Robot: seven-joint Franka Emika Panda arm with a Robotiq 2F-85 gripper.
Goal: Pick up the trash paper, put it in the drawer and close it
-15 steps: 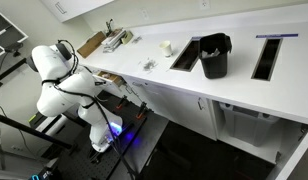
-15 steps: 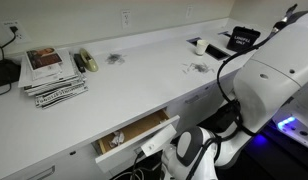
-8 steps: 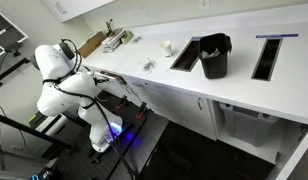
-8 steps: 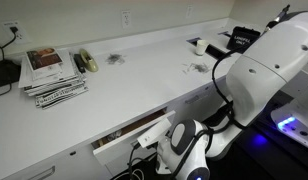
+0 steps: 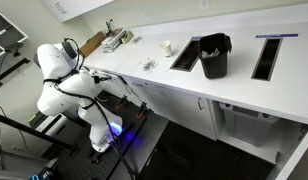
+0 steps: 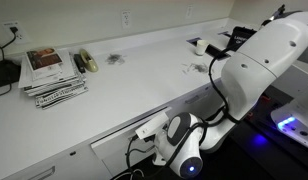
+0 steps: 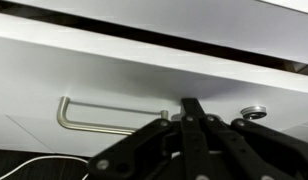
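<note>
The drawer's white front panel (image 7: 114, 75) fills the wrist view, with a metal bar handle (image 7: 94, 125) and a round lock (image 7: 254, 112). In an exterior view the drawer (image 6: 112, 152) sits pushed in, almost flush under the white counter (image 6: 144, 75), and its tan interior is hidden. The trash paper is out of view. My gripper (image 7: 190, 106) is shut, with its fingertips pressed against the panel next to the handle's right end. It shows at the drawer front in an exterior view (image 6: 146, 130).
A stack of magazines (image 6: 54, 72) and a black device (image 6: 4, 72) lie on the counter, with small scraps (image 6: 114, 58) further along. A black bin (image 5: 214, 55), a brown wooden board (image 5: 91, 44) and two counter openings (image 5: 184, 55) show as well. The robot base stands close to the cabinets.
The drawer was open with the paper lying in it. My gripper has pushed it in, and its interior and the paper no longer show.
</note>
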